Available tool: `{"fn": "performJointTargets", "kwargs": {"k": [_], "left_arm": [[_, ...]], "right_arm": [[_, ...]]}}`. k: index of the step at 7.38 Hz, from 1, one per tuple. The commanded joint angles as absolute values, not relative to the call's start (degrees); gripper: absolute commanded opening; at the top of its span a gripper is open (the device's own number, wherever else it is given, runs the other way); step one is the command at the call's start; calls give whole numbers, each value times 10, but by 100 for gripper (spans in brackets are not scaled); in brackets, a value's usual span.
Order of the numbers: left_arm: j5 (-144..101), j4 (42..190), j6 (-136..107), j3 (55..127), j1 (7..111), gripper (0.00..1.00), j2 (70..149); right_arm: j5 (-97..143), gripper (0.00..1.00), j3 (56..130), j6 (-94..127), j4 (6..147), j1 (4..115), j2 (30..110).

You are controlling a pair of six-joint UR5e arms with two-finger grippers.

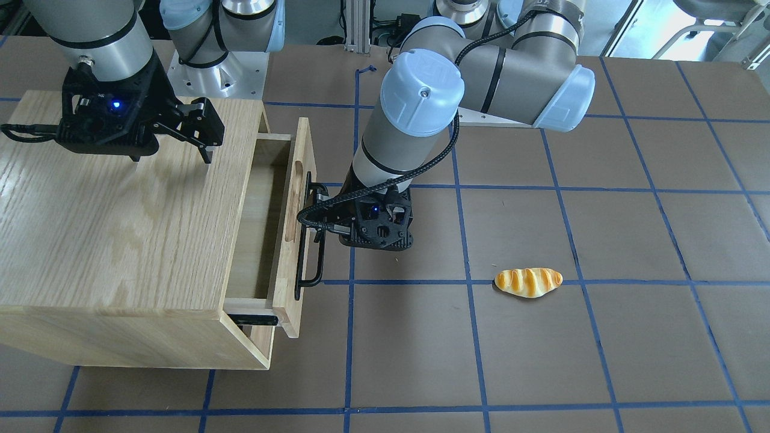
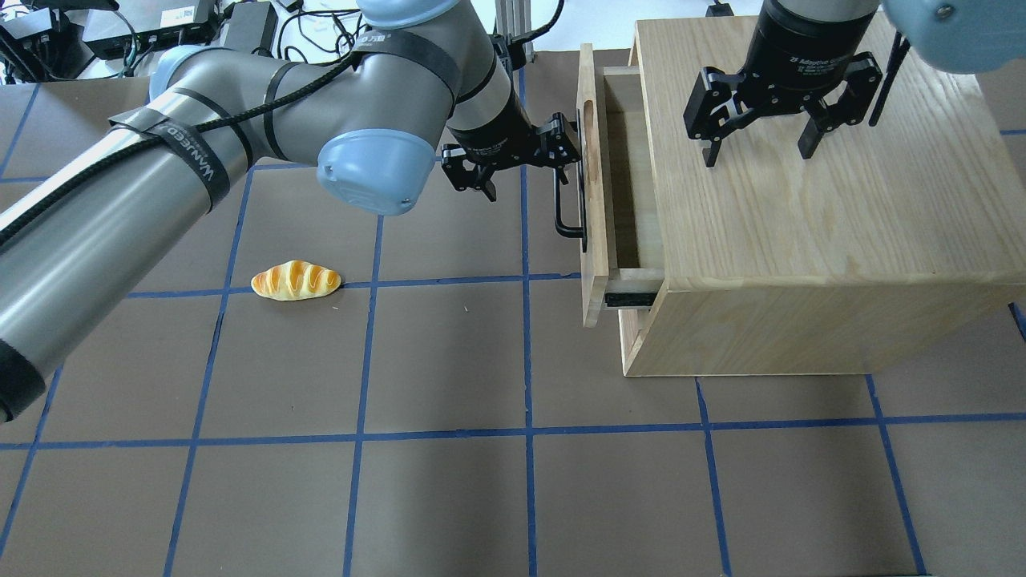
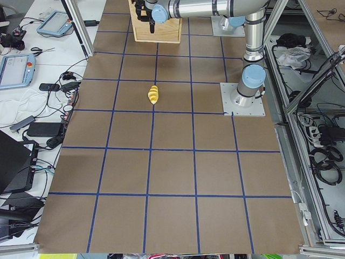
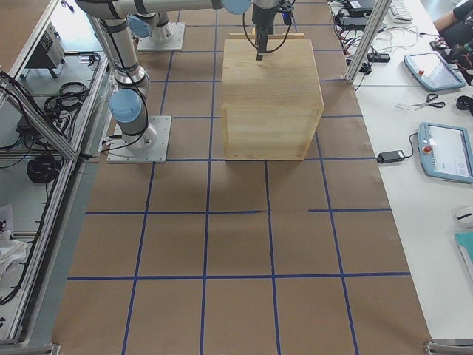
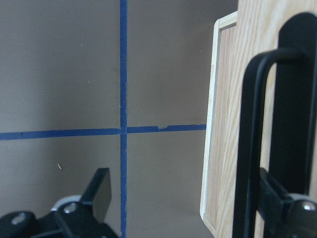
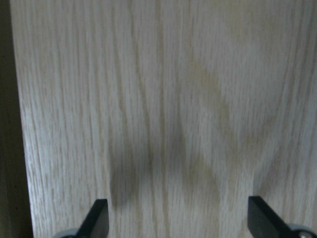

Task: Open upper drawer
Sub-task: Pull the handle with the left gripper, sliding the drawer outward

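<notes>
Upper drawer [image 1: 283, 288], front-facing view: drawn part-way out of the oak cabinet [image 1: 108, 210], front panel standing clear of the body, a black runner [image 1: 255, 320] bared at the near corner.
Bar handle [image 1: 320, 261], same view: fixed along the panel's outer face, turned toward the bread roll [image 1: 528, 282] lying well apart on the table [image 1: 541, 361].
Left gripper [image 1: 317, 215], same view: at the handle, spread wide, not clamped on the bar.
Right gripper [image 1: 171, 159], same view: released, hanging above the cabinet top, holding nothing.
Overhead view: clear gap between panel and cabinet; one left finger [image 2: 565, 156] tucked in at the handle, the other [image 2: 485, 180] out over the table.
Left-end view: too far and small to judge anything at the drawer.
Right-end view: cabinet back and top plain [image 4: 272, 89]; drawer almost wholly hidden behind it.
Left wrist view: black bar [image 5: 247, 148] close before the pale panel; one finger [image 5: 292, 208] right at the bar, seemingly hooked behind it rather than pinching; the other [image 5: 99, 191] free over the table.
Right wrist view: oak grain only, fingertips [image 6: 96, 220] wide apart above it.
Handling: probably stiff, fairly heavy oak, bound by its runners to one straight line; smooth metal bar likely slippery.
Hold: best near the bar's middle, pulling square to the panel, to avoid racking the drawer or dragging the cabinet.
</notes>
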State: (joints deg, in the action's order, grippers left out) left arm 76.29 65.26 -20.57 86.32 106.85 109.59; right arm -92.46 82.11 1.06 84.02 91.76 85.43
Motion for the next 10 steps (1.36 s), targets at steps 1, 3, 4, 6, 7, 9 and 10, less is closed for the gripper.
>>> {"fn": "performJointTargets", "kwargs": {"k": [1,3,4,6,7,9,10], "left_arm": [[763,665,-198,863,1059,100,1088],[764,670,-183,863,1056,100,1087],[764,671,-183,863,1056,100,1087],[779,672,-164,863,1056,100,1087],[780,672,-163,863,1054,100,1088],[780,678,-145,863,1042,100,1087],[780,679,-144,863,1042,100,1086]], "right_arm": [[-925,100,822,11,840,917,854],[-925,100,821,11,840,918,854],[-925,100,822,11,840,918,854],[-925,100,821,11,840,918,854],[-925,100,821,11,840,918,854],[-925,100,821,11,840,918,854],[-925,100,821,11,840,918,854]]}}
